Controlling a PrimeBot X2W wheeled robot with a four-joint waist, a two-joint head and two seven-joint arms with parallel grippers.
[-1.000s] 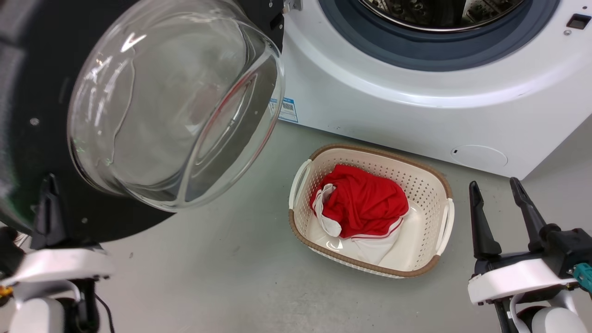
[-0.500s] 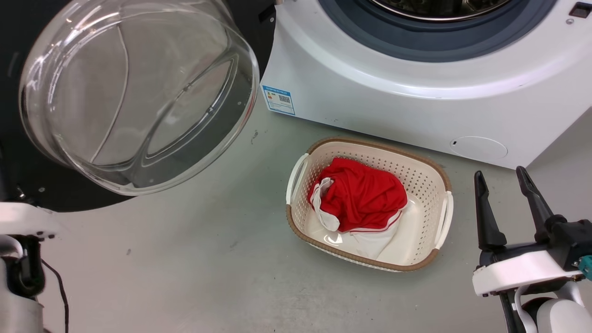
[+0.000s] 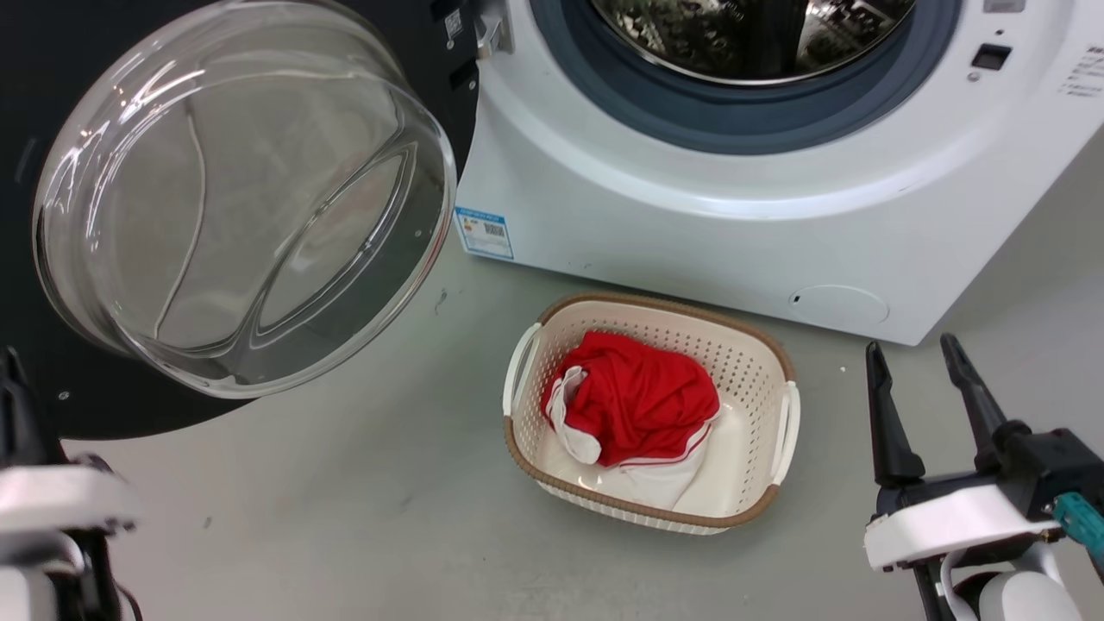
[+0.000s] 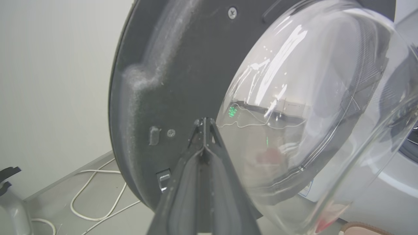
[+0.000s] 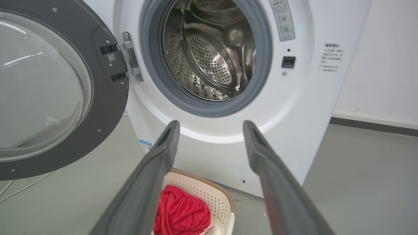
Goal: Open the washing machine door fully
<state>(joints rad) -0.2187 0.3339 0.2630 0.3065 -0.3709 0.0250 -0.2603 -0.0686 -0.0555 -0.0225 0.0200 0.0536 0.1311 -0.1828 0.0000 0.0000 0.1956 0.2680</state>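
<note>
Head view: washing machine door point(image 3: 241, 198) stands wide, left of the washing machine point(image 3: 690, 224); right gripper point(image 3: 918, 366) is spread. Left wrist view: left gripper point(image 4: 203, 123) is closed, tips near door's inner face. Right wrist view: drum point(image 5: 209, 49) is exposed; probable step: final push toward hinge stop.

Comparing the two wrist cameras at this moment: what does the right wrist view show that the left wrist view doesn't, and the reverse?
Of the two, the right wrist view alone has the steel drum, the door hinge and the right gripper, jaws apart. The left wrist view alone has the left gripper, jaws shut together before the door's inner face, and what looks like a small black catch near the rim. Both show the washing machine door standing open with its glass bowl, and the washing machine.
</note>
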